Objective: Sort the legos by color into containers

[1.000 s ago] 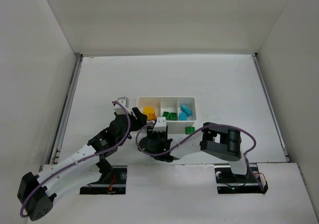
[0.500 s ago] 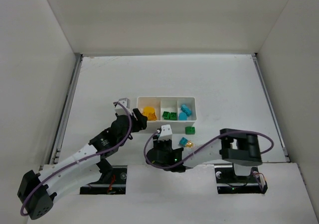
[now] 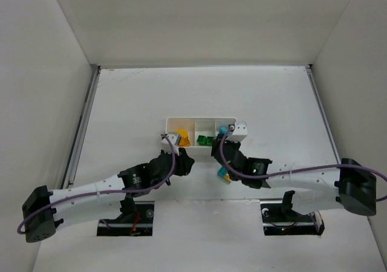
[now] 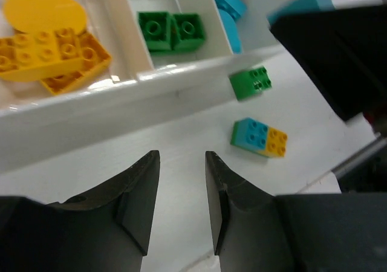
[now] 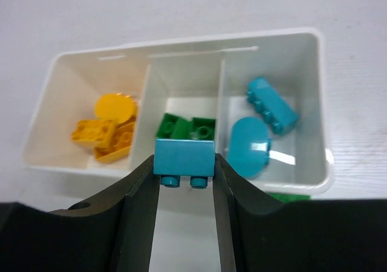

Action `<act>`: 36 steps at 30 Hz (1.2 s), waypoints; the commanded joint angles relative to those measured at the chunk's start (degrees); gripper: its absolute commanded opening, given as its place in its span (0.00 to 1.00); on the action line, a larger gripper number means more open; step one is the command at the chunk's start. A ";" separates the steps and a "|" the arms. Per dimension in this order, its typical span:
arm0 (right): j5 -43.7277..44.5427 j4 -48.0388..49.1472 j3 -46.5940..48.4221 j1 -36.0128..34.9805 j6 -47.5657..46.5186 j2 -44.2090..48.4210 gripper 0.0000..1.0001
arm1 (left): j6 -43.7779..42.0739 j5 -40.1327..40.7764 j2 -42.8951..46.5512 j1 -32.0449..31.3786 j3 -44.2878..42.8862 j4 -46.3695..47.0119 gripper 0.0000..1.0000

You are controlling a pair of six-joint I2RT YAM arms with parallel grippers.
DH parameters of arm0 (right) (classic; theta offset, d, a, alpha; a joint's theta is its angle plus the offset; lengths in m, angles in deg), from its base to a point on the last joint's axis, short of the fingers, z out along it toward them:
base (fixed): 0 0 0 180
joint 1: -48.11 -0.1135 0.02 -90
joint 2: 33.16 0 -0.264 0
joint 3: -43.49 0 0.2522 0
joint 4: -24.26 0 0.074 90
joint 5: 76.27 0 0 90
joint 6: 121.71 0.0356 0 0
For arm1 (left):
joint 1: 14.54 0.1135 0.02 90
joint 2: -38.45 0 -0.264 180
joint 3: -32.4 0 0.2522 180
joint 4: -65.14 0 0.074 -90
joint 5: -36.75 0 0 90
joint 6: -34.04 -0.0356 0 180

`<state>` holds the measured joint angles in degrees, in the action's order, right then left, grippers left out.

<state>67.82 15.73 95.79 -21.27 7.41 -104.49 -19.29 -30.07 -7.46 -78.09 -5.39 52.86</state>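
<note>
Right gripper (image 5: 185, 170): pinched a cyan brick (image 5: 184, 157)
Left gripper (image 4: 180, 162): stood slightly parted, empty
Cyan brick: rectangular, studs faced the wrist

Three green legos (image 4: 162, 30), one tray (image 5: 181, 43), three compartments (image 5: 187, 106).

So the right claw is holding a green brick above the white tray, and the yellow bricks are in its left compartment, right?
Not quite. The right wrist view shows the brick in the right claw is cyan-blue, not green. The rest holds: it is above the white tray, and the yellow bricks are in its left compartment.
</note>
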 commanded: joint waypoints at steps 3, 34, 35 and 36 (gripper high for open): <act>-9.25 0.83 -0.93 8.94 -3.60 1.46 0.26 | 0.95 4.41 -4.62 -8.11 -2.07 6.60 0.34; -8.46 -25.09 -10.60 5.80 16.42 14.39 0.61 | 1.48 3.89 -14.56 -9.80 -2.77 15.57 0.41; -9.34 -25.10 -10.60 5.80 16.52 13.25 0.65 | 1.57 3.80 -14.47 -9.62 -2.60 15.75 0.41; -10.57 -24.84 -10.51 5.80 16.96 11.49 0.70 | 1.74 3.63 -14.47 -9.53 -2.43 15.93 0.41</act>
<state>59.12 -4.40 85.50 -14.83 19.43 -90.17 -17.32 -26.03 -22.78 -88.16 -6.27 65.95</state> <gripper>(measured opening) 0.672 0.404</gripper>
